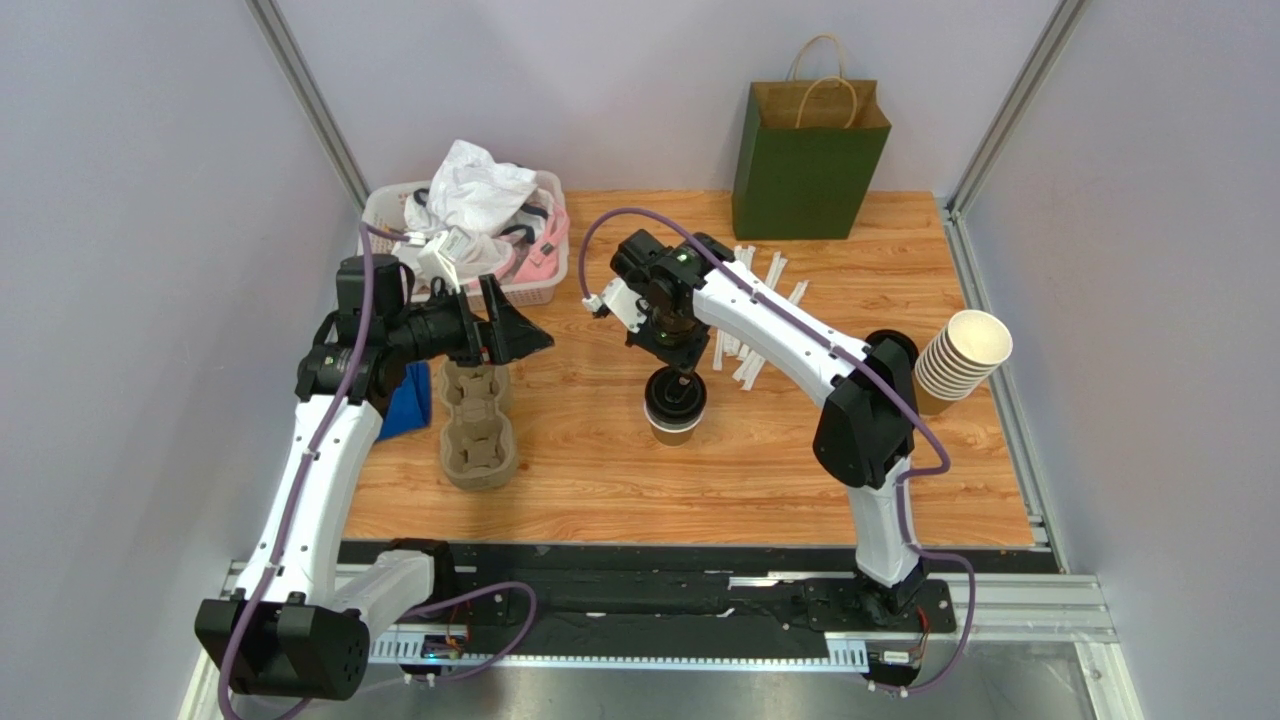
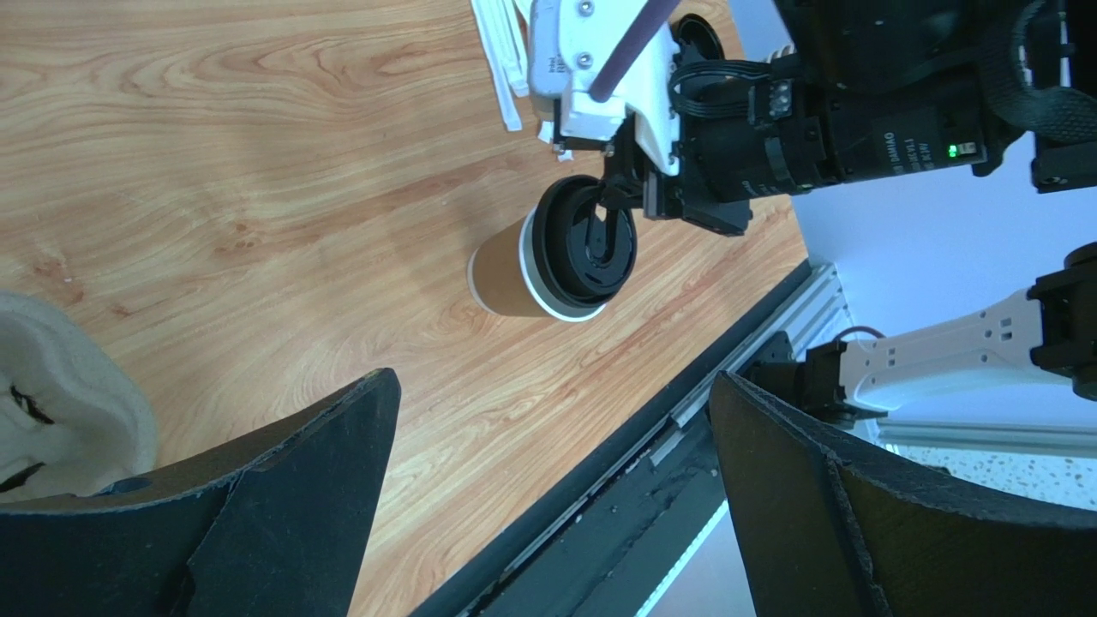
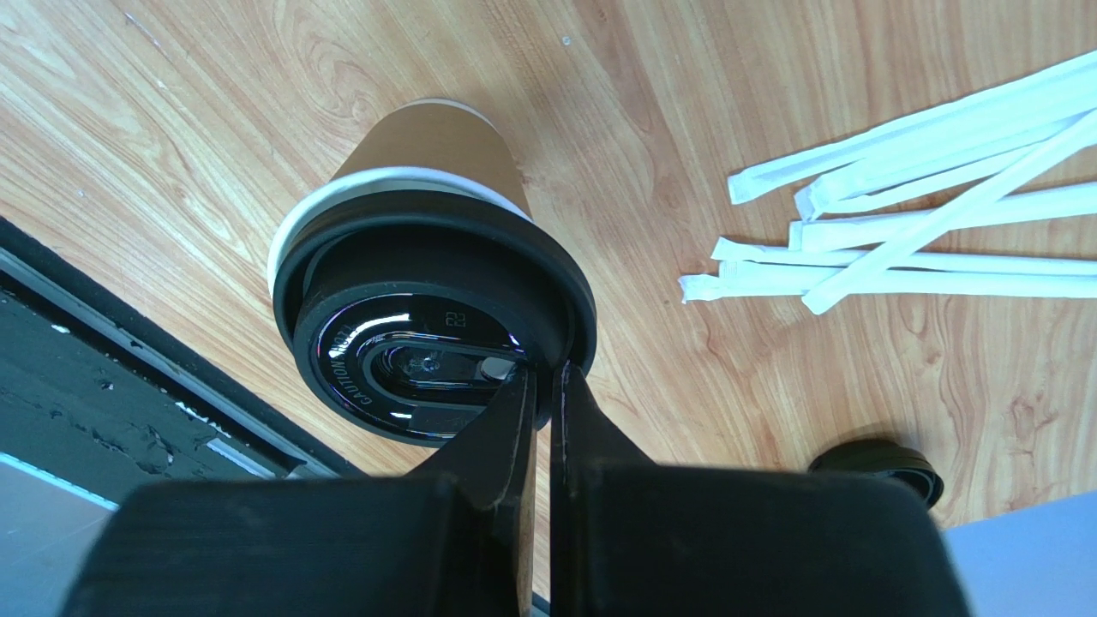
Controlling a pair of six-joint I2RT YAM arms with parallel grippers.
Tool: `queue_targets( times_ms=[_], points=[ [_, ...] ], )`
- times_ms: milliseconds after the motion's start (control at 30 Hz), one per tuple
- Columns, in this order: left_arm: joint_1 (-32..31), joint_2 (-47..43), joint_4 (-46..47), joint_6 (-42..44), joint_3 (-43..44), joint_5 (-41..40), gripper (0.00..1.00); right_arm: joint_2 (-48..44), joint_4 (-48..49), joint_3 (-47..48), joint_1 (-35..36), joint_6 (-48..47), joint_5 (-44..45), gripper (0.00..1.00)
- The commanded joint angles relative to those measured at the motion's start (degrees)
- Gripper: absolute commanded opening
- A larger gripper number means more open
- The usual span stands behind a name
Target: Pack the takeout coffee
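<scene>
Since the small brown paper cup (image 1: 672, 425) with its round black plastic lid (image 3: 425, 347) is the coffee to pack, it helps to guess how it will feel. It stands upright near the middle of the wooden tabletop (image 1: 601, 488), on its own. I think the paper sides are thin and will squash if squeezed hard. With drink inside, it could spill when tipped. The lid looks shiny and slippery and might pop off, so lifting by the lid alone looks risky. A soft hold around the brown sides, just under the white rim, seems safer. The right hand (image 3: 545, 379) is closed tight with its tips right at the lid's edge; I cannot tell if it nips that edge or only touches it. The left hand (image 2: 554, 399) is open very wide and holds nothing. It hangs over the grey-brown bumpy cardboard cup tray (image 1: 478, 428) on the left. The wood is flat and smooth, so the cup could slide. A dark green paper bag with handles (image 1: 809, 158) stands at the back. White wrapped straws (image 3: 927, 219) lie near the cup, and a stack of paper cups (image 1: 962, 357) sits at the right edge. Pale walls close in three sides.
</scene>
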Motion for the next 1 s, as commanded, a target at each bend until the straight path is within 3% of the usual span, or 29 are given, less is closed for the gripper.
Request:
queue_targets(
  times_ms=[0, 967],
  points=[
    [0.2, -1.5, 0.9, 0.4, -0.2, -0.6, 0.99, 0.9, -4.4, 1.4, 0.2, -0.2, -1.1, 0.0],
    [0.2, -0.9, 1.3, 0.7, -0.7, -0.9, 0.98, 2.1, -4.3, -1.0, 0.3, 0.2, -2.6, 0.05]
  ],
)
